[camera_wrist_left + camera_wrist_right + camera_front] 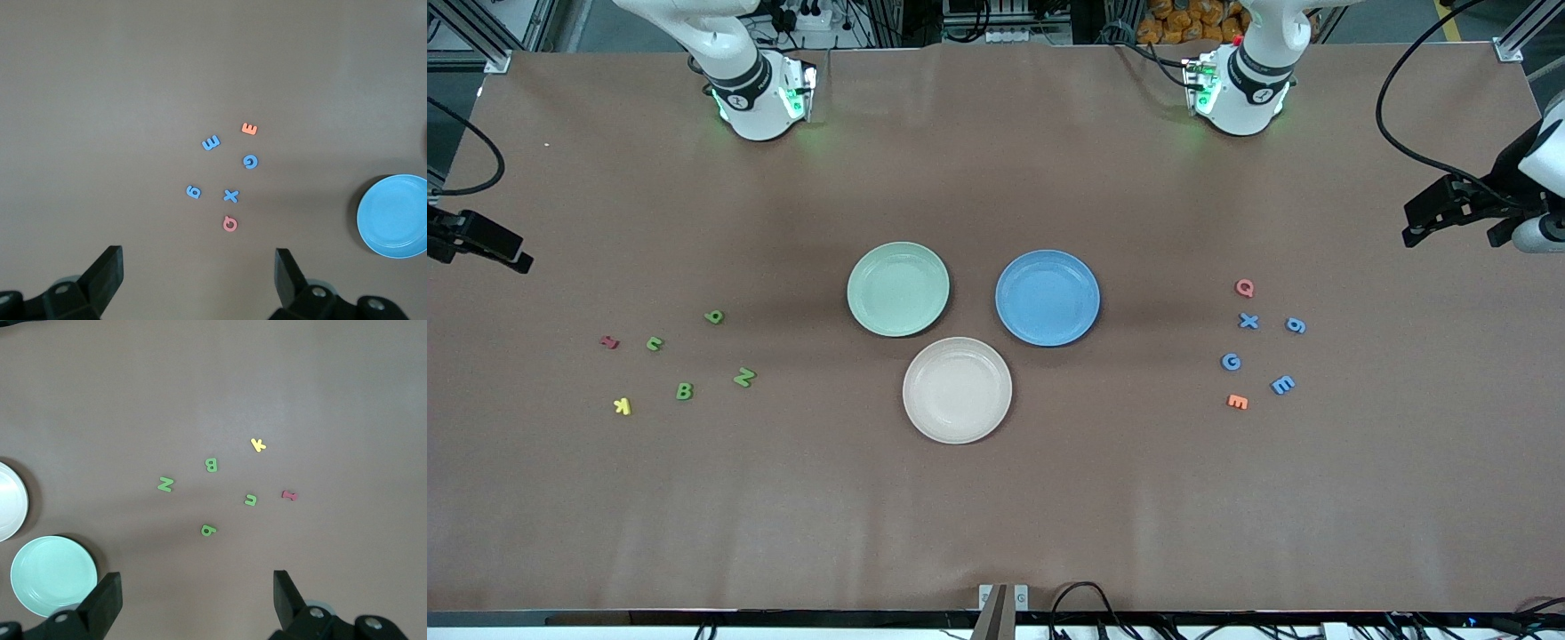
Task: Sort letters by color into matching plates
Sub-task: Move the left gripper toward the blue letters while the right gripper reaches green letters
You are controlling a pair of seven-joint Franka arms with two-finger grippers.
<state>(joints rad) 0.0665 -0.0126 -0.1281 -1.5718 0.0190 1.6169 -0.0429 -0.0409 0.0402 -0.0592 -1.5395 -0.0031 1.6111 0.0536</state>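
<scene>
Four green letters lie scattered toward the right arm's end of the table; they also show in the right wrist view. Four blue letters lie toward the left arm's end, also seen from the left wrist. At the table's middle the mint green plate and the blue plate stand side by side, with nothing in them. My left gripper hangs open high over the blue letters, its fingers holding nothing. My right gripper hangs open high over the green ones.
A beige plate sits nearer the front camera, between the two coloured plates. A red letter and a yellow letter lie by the green ones. A pink letter and an orange letter lie among the blue ones.
</scene>
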